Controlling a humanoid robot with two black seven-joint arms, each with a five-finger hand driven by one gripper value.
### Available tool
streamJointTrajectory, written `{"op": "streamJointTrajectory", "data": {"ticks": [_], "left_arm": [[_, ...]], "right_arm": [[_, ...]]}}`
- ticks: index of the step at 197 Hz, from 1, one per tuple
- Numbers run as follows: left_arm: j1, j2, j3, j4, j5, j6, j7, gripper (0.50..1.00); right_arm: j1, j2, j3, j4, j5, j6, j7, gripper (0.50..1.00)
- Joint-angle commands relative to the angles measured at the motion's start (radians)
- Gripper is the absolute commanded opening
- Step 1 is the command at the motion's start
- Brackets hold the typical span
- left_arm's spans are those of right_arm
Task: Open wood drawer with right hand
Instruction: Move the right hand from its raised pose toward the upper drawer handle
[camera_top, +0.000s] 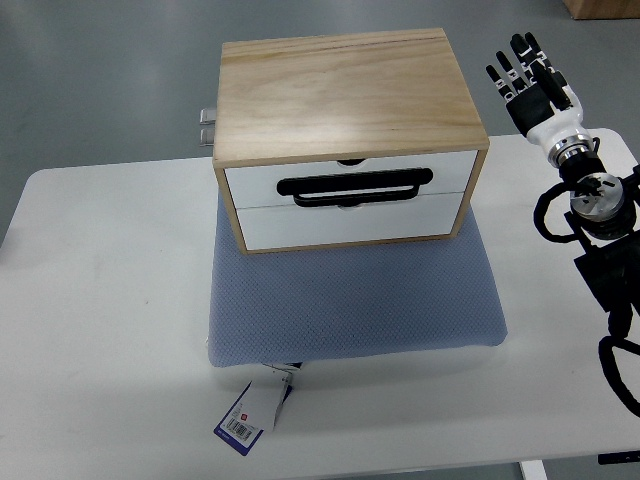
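Observation:
A light wood drawer box (345, 95) stands on a blue-grey mat in the middle of the white table. Its front shows two white drawer faces, both shut, with a black loop handle (355, 187) across the seam between them. My right hand (527, 72) is raised at the upper right, beyond the table's far edge, to the right of the box and well apart from it. Its fingers are spread straight and hold nothing. The left arm is out of view.
The blue-grey mat (355, 300) reaches toward me in front of the box. A white and blue tag (250, 412) lies at the mat's front left corner. The white table (100, 330) extends left and right. A metal bracket (207, 125) sticks out behind the box's left side.

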Motion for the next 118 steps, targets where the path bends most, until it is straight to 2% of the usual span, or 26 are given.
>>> {"op": "streamJointTrajectory", "data": {"ticks": [1,53,68,90,100,101,112,118], "left_arm": [[0.0,0.0,0.0,0.0,0.0,0.0,0.0,1.0],[0.0,0.0,-0.001,-0.001,-0.001,0.005,0.0,1.0],[0.0,0.0,0.003,-0.012,-0.001,0.005,0.0,1.0],[-0.001,0.0,0.003,-0.023,0.002,0.003,0.0,1.0],[-0.001,0.0,0.003,-0.023,0.002,0.003,0.0,1.0],[-0.001,0.0,0.003,-0.034,0.003,-0.001,0.0,1.0],[-0.001,0.0,0.003,-0.047,0.003,-0.003,0.0,1.0],[-0.001,0.0,0.003,-0.047,0.003,-0.003,0.0,1.0]], "right_arm": [[0.002,-0.002,0.001,0.0,-0.001,-0.002,0.0,0.944],[0.018,-0.04,-0.005,0.008,-0.011,0.012,-0.008,0.944],[0.045,-0.095,-0.028,0.017,-0.019,0.02,-0.018,0.944],[0.144,-0.206,-0.161,0.05,-0.082,0.02,-0.078,0.944],[0.144,-0.206,-0.161,0.051,-0.082,0.02,-0.078,0.944],[0.185,-0.273,-0.227,0.098,-0.114,0.024,-0.106,0.944],[0.232,-0.347,-0.301,0.172,-0.163,0.04,-0.139,0.944],[0.232,-0.347,-0.301,0.172,-0.163,0.04,-0.14,0.944]]}}
